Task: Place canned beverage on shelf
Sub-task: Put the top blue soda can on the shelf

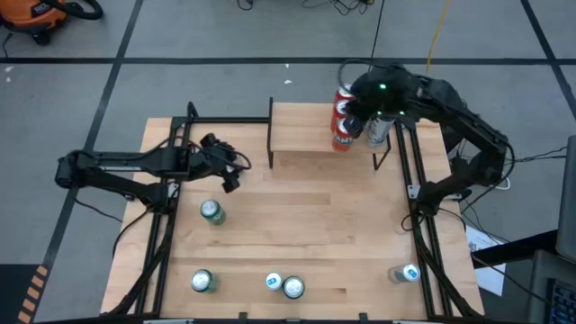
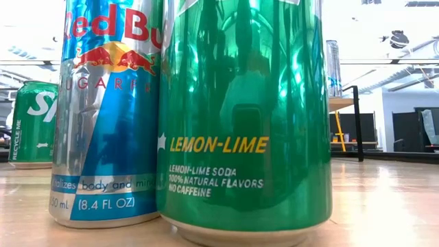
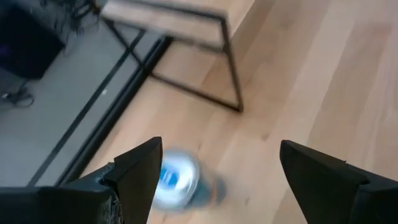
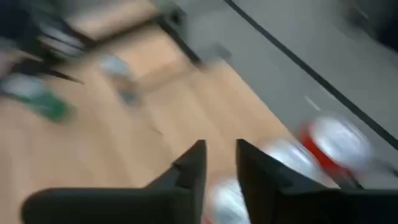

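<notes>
So the right hand (image 1: 376, 115) is sitting over the right end of the shelf (image 1: 306, 135), right above a silver can (image 1: 376, 131) standing next to three red cans (image 1: 342, 121) up there. In the right wrist view its fingers (image 4: 189, 168) are showing only a narrow gap with nothing between them, so I'd call it barely parted and not gripping anything. Looks to me like it's carrying nothing just now, but that's my read.

When letting go of a can here, the trick is opening all the way before lifting, then going straight up. Those red cans are just beside it, so any sideways drift is going to knock them over. The shelf is narrow too, so not much forgiveness near the edge.

The left hand (image 1: 229, 171) is hovering wide open over the counter (image 1: 315, 234), near the shelf's left leg, with a green can (image 1: 211, 211) close by. More cans are waiting along the front edge, including a blue-topped one (image 1: 409, 273) off to the right.
</notes>
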